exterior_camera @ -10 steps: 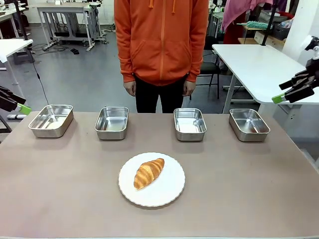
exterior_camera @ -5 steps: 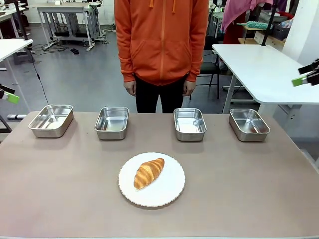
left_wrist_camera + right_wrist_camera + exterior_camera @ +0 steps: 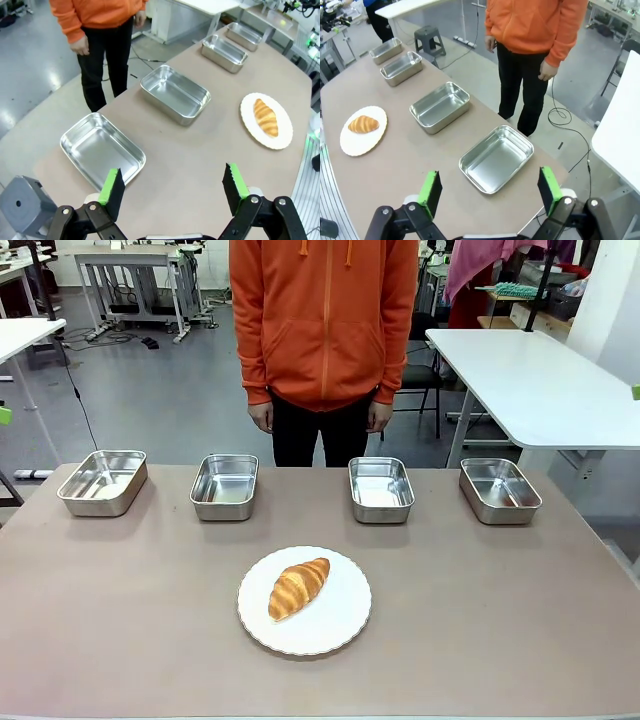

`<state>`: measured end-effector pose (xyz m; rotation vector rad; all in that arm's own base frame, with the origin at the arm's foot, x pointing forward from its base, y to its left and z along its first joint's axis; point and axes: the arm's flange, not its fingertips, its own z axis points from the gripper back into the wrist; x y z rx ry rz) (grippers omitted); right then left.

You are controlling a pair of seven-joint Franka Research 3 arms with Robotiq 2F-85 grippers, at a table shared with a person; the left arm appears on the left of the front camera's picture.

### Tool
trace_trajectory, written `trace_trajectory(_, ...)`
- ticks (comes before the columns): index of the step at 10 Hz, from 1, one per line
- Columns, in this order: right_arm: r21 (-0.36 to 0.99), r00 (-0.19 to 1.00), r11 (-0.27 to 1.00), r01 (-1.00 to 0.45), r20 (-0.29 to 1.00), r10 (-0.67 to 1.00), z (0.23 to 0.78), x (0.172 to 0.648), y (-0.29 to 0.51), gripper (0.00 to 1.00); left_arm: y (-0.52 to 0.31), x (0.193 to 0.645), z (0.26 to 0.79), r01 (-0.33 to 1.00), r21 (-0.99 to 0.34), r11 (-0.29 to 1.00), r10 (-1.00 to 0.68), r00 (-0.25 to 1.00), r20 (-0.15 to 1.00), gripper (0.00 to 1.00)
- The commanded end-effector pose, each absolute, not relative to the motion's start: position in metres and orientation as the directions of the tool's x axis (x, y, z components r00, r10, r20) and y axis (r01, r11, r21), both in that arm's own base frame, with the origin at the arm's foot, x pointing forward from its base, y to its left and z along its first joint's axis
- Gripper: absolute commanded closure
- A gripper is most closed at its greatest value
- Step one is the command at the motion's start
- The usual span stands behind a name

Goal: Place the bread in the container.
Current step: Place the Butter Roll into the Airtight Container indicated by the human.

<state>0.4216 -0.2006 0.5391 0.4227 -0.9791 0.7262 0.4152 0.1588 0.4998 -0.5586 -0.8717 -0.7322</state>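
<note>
The bread [image 3: 298, 587], a golden-brown croissant, lies on a round white plate [image 3: 345, 625] at the middle front of the table. Several shiny steel containers stand in a row along the far side, from the left-end one [image 3: 103, 480] to the right-end one [image 3: 499, 490], and all look empty. My left gripper [image 3: 173, 192] is open, high up, off to the outer side of the left-end container [image 3: 102, 150]. My right gripper [image 3: 489, 192] is open too, high off to the outer side of the right-end container [image 3: 496, 157]. Both are far from the bread [image 3: 265, 117] [image 3: 364, 124].
A person in an orange hoodie [image 3: 325, 320] stands at the far edge behind the two middle pans, hands hanging at the sides. A white table [image 3: 530, 380] stands off to the back right. The brown tabletop [image 3: 500, 620] is bare around the plate.
In the front view both grippers have moved up and outward, from beside the table's far corners to the picture's edges. The croissant, plate and pans have not moved.
</note>
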Motion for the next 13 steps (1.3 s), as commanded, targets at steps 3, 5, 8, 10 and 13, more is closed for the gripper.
trace_trajectory(3,-0.010,0.319,0.685,-0.728,0.880,0.353,0.541,0.427,-0.206,0.00,0.157,0.418,0.501,0.734,-0.160,0.660,-0.295,0.449,0.843,0.00)
trace_trajectory(5,-0.013,0.315,0.688,-0.726,0.883,0.349,0.543,0.424,-0.205,0.00,0.156,0.414,0.503,0.706,-0.176,0.686,-0.271,0.473,0.838,0.00)
trace_trajectory(8,-0.009,0.319,0.694,-0.720,0.883,0.343,0.546,0.424,-0.206,0.00,0.149,0.412,0.505,0.679,-0.181,0.712,-0.284,0.513,0.810,0.00)
trace_trajectory(10,-0.018,0.332,0.725,-0.688,0.881,0.336,0.546,0.424,-0.206,0.00,0.145,0.412,0.506,0.692,-0.174,0.701,-0.324,0.527,0.786,0.00)
trace_trajectory(13,0.010,0.354,0.704,-0.711,0.869,0.346,0.545,0.421,-0.206,0.00,0.154,0.418,0.506,0.690,-0.181,0.700,-0.283,0.501,0.818,0.00)
